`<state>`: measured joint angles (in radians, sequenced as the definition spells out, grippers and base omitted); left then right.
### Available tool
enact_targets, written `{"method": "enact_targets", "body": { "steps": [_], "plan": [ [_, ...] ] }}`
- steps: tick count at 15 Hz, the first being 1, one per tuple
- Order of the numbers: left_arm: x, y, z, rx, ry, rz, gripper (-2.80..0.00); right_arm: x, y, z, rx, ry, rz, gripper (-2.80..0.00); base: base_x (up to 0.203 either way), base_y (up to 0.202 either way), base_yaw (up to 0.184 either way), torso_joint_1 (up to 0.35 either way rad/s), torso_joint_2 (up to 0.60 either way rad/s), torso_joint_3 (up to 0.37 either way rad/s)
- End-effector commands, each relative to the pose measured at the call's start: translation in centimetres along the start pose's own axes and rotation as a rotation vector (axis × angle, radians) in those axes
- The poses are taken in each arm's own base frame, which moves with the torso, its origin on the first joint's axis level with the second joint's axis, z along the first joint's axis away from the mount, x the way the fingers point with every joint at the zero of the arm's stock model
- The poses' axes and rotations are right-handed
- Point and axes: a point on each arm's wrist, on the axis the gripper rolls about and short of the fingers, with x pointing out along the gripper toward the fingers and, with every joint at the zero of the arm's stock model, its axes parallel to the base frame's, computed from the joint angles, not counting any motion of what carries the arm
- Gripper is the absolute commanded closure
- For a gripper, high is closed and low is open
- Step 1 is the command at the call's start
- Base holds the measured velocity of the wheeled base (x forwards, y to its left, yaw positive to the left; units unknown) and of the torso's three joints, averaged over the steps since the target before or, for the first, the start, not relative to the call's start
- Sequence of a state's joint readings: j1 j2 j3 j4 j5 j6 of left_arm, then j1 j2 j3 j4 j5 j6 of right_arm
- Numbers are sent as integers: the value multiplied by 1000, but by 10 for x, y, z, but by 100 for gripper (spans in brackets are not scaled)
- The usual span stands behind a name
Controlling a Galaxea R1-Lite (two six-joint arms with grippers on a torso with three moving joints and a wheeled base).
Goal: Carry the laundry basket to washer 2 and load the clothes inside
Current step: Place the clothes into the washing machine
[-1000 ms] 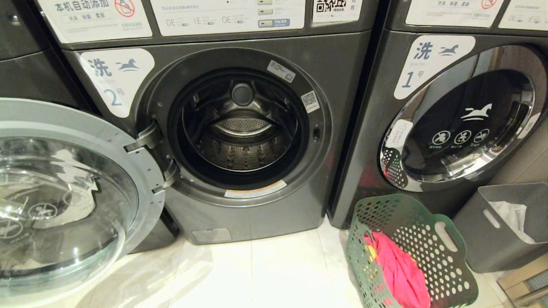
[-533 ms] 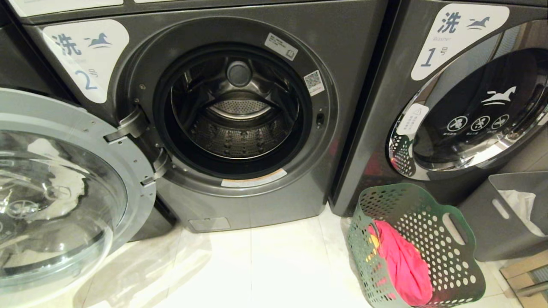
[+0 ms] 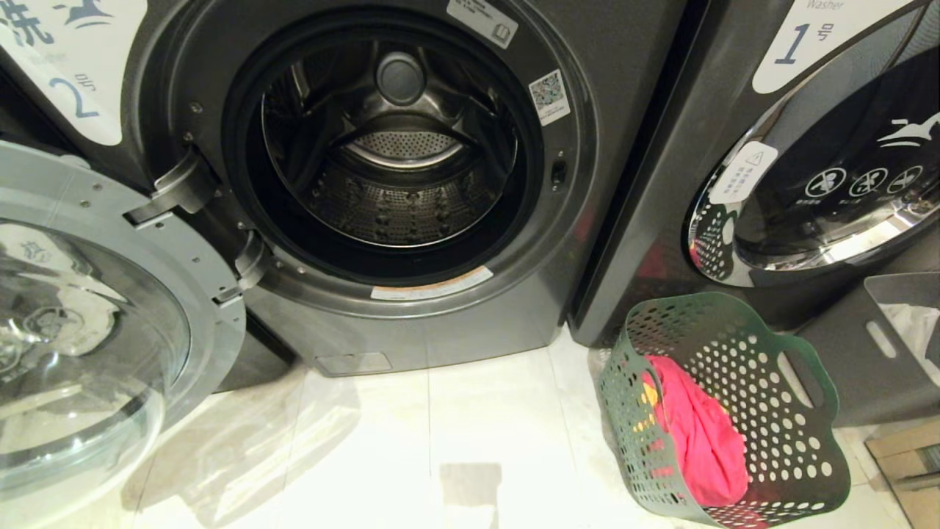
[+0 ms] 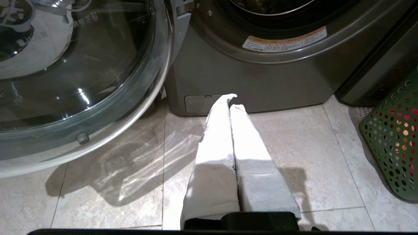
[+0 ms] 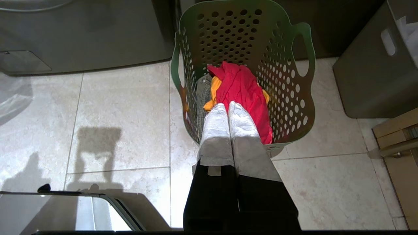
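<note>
Laundry basket (image 3: 723, 411) stands on the pale tiled floor (image 3: 455, 433), nearest on the right, holding the clothes (image 5: 241, 89): a pink-red garment over a yellow-orange one and a grey denim one. Right hand (image 5: 227, 105) hangs short of the basket, fingers pressed together on nothing. Left hand (image 4: 229, 99) hovers over the tiles before washer 2 (image 3: 411, 323), fingers likewise closed and empty. Farther back, washer 2's door (image 3: 103, 330) stands swung wide to the left, its drum (image 3: 396, 184) bare. A grey bin (image 3: 881, 353) sits right of the basket, below washer 1 (image 3: 808, 162).
</note>
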<state>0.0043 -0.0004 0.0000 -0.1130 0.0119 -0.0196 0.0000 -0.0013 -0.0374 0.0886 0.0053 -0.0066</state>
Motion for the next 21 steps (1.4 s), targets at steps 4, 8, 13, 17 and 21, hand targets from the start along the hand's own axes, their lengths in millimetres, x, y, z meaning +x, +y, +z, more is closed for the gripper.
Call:
{"method": "enact_targets", "body": {
  "steps": [4, 8, 13, 17, 21],
  "plan": [
    [2, 0, -11, 0, 40, 1, 0, 0, 0, 0, 1, 1, 1, 0, 0, 0, 0, 5, 4, -199],
    [2, 0, -11, -2, 40, 2, 0, 0, 0, 0, 2, 0, 1, 0, 0, 0, 0, 3, 2, -198],
    [2, 0, -11, -6, 40, 2, 0, 0, 0, 0, 4, 1, 0, 0, 0, 0, 0, 1, 3, -160],
    [2, 0, -11, -6, 40, 2, 0, 0, 0, 0, 4, -1, 1, 0, 0, 0, 0, -1, 1, -18],
    [2, 0, -11, -6, 40, 2, 0, 0, 0, 0, -4, 0, 0, 0, 0, 0, 0, 0, 0, 0]
  ]
}}
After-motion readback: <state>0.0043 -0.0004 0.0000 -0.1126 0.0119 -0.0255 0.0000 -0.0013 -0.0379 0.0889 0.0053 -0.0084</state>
